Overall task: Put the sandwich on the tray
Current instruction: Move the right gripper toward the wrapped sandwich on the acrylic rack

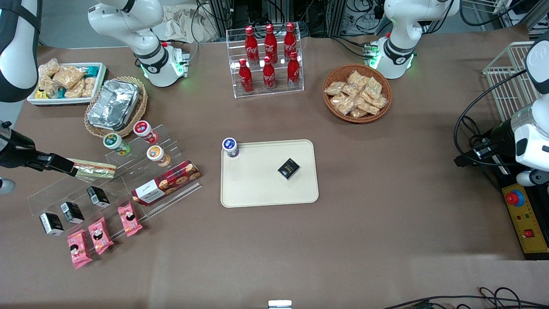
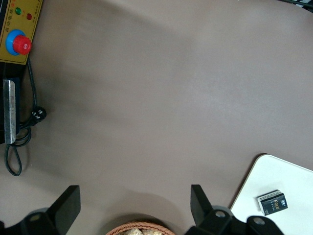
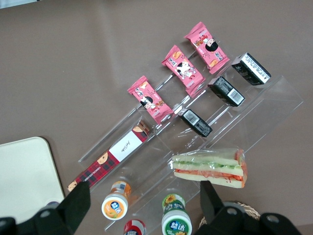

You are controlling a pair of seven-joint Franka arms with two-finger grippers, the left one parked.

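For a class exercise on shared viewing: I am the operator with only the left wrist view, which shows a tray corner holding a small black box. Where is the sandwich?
Observer: The sandwich lies on the clear display stand, toward the working arm's end of the table.
Operator: Is the gripper on it?
Observer: The gripper is at the sandwich's end, fingers open, gripping nothing.
Operator: Anything else on the tray?
Observer: A blue-lidded cup stands at a corner of the tray, farther from the front camera than the black box.
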